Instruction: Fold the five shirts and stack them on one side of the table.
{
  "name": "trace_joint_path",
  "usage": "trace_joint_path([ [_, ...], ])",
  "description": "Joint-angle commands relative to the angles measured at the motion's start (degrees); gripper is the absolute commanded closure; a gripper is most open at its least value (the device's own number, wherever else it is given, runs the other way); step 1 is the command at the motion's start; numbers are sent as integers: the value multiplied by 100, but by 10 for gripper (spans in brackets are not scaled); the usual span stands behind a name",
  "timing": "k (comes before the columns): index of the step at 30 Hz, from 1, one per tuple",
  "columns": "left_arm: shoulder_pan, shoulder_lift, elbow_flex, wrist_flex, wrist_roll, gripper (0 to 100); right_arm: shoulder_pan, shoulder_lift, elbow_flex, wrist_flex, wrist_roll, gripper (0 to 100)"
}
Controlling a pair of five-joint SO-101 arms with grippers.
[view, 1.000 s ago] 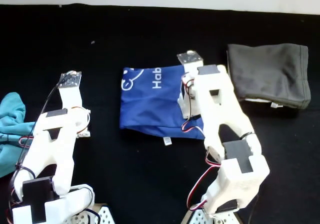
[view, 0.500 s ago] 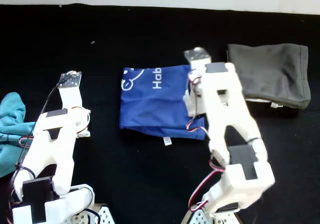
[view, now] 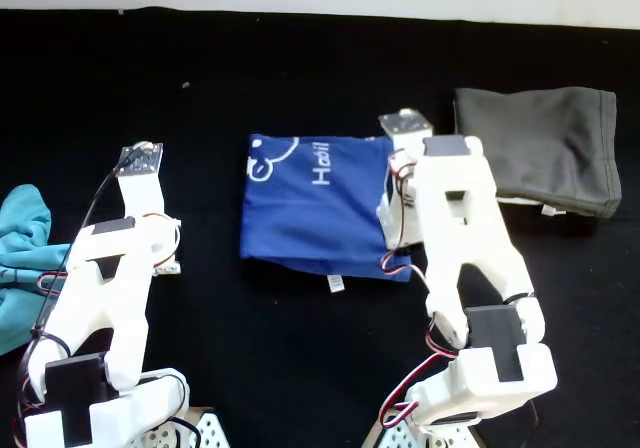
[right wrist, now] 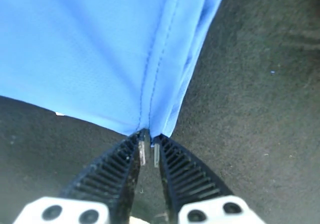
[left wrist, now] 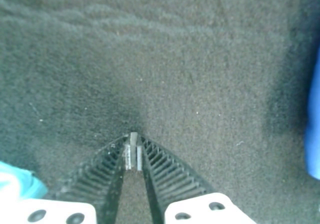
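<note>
A folded blue shirt [view: 310, 203] with white print lies in the middle of the black table. My right gripper [right wrist: 149, 145] is shut on the blue shirt's [right wrist: 100, 49] seamed edge, on the side that faces the grey shirt; in the high view the right arm [view: 450, 208] covers that edge. A folded grey shirt [view: 540, 148] lies at the back right. A crumpled teal shirt [view: 25, 253] sits at the table's left edge. My left gripper [left wrist: 132, 145] is shut on nothing, low over bare cloth between the teal shirt [left wrist: 15, 176] and the blue shirt [left wrist: 314, 124].
The table [view: 200, 78] is covered in black cloth and ends at a white wall along the back. Both arm bases stand at the front edge. A small white tag [view: 335, 283] sticks out from the blue shirt's front edge.
My right arm has shifted to the right, toward the grey shirt, drawing the blue shirt's edge along and uncovering more of its print. The left arm has kept still.
</note>
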Motion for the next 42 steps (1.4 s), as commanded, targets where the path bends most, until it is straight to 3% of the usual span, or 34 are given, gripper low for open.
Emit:
trace_joint_path([
  [1, -4, -4, 4, -193, 9, 992, 92, -277, 180, -110, 88, 992],
  [17, -4, -4, 4, -193, 9, 992, 119, -251, 242, -268, 97, 988],
  [24, -4, -4, 4, -193, 9, 992, 119, -295, 198, -180, 70, 841],
  [28, -4, -4, 4, -193, 9, 992, 145, -303, 84, -198, 62, 837],
  [36, -4, -4, 4, -193, 9, 992, 119, -48, -1508, -163, -343, 818],
  [42, -4, -4, 4, -193, 9, 992, 57, 1543, -3213, 259, -589, 749],
])
